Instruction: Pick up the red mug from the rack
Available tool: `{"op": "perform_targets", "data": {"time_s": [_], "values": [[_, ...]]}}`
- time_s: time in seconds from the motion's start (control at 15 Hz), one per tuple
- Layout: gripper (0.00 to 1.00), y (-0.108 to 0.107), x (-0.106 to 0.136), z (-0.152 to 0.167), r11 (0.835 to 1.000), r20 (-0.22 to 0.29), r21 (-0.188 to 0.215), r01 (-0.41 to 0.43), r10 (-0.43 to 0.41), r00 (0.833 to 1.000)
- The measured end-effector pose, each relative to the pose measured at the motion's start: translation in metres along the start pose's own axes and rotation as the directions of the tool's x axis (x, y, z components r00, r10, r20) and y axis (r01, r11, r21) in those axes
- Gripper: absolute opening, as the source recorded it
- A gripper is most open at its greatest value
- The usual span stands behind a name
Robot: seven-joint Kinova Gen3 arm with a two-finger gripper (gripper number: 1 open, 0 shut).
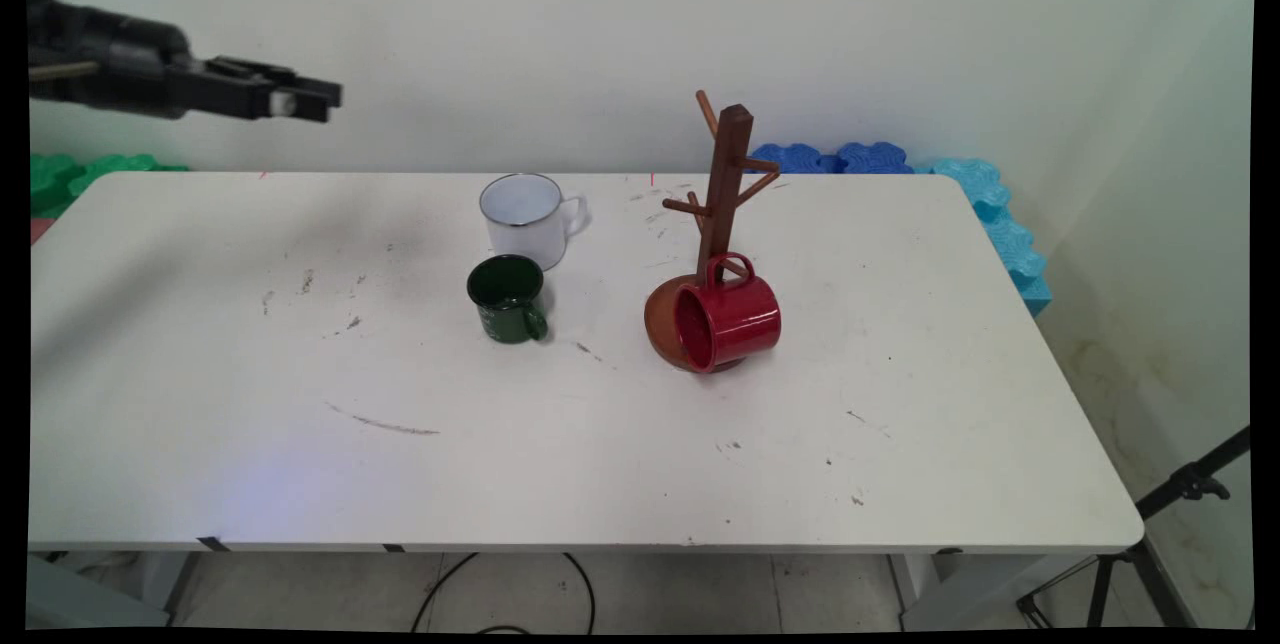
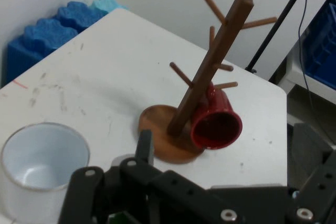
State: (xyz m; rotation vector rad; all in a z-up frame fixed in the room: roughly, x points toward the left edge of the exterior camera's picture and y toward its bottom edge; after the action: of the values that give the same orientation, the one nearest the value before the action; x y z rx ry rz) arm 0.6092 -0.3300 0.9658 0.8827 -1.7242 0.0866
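White bench (image 1: 700, 484), scuffed and marked, runs from the near edge back to the wall. A wooden mug stand (image 1: 725, 184) rises right of the bench's middle, its round base flat on the top and its pegs pointing several ways.

Up at about 10 o'clock from the stand, high over the far left corner, hangs the claw (image 1: 330, 102). Seen from the hand, its fingers stand apart, and nothing is between them.

A red mug (image 1: 735, 319) hangs by its handle on the stand's lowest peg, tipped on its side, mouth toward the near left, low over the base. Whether it touches the base I cannot tell.

A white mug (image 1: 522, 214) stands upright at about 9 o'clock from the stand. A smaller green mug (image 1: 505, 299) sits just beside it at 6 o'clock.

The risk I see is the red mug — one knock to the stand could slip it off that peg. The paired mugs sit so close that reaching for one could nudge the other.
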Motion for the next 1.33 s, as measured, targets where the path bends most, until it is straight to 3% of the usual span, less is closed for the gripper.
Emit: {"op": "perform_targets", "data": {"time_s": [0.67,1.0,1.33], "values": [[1.00,0.060,0.055,0.104,0.999,0.053,0.017,0.041,-0.042,0.998],[1.00,0.097,0.062,0.149,0.997,0.102,0.026,0.077,-0.079,0.992],[1.00,0.128,0.051,0.195,0.995,0.154,0.032,0.092,-0.096,0.984]]}}
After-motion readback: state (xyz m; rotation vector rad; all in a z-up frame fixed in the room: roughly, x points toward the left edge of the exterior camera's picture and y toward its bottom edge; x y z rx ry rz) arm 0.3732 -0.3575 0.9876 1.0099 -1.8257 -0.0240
